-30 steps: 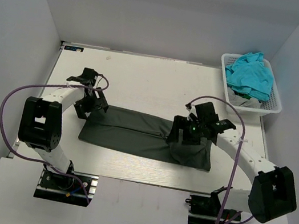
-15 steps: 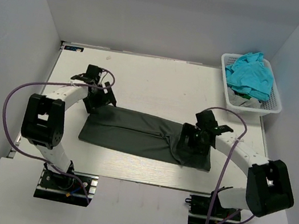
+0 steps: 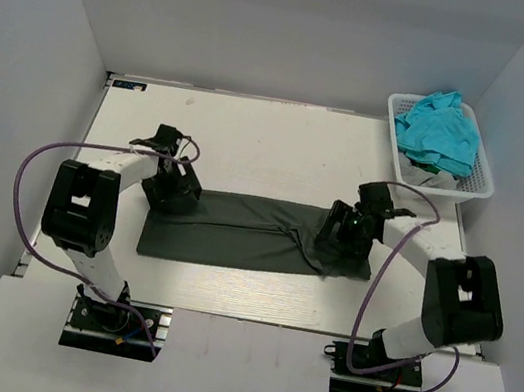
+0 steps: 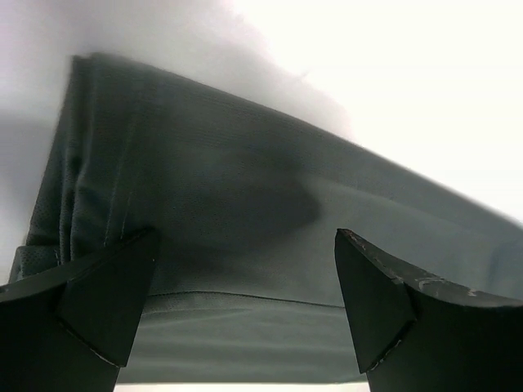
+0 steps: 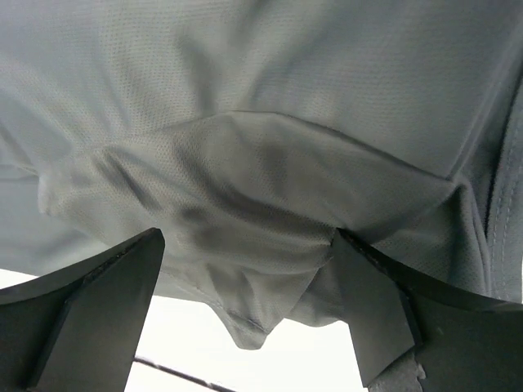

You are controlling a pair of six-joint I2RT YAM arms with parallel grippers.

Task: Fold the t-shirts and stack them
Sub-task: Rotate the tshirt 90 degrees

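Note:
The dark charcoal-grey t-shirt point(image 3: 235, 232) lies on the table as a long strip folded lengthwise. My left gripper point(image 3: 176, 193) is low over its far left corner. In the left wrist view that gripper point(image 4: 245, 306) is open, with flat grey cloth point(image 4: 229, 204) and a hem line between the fingers. My right gripper point(image 3: 342, 233) is low over the shirt's rumpled right end. In the right wrist view it point(image 5: 245, 306) is open, with a bunched fold of cloth point(image 5: 245, 245) between the fingers. Turquoise-blue t-shirts point(image 3: 438, 128) lie piled in the basket.
The white lattice basket point(image 3: 482, 184) stands at the table's far right corner, against the right wall. Purple cables loop beside both arms. White table point(image 3: 251, 143) shows beyond the shirt and in a strip in front of it.
My right gripper moved right and away over the shirt's right end, which drew in from the near edge and rumpled. My left gripper moved right, onto the shirt's far left corner.

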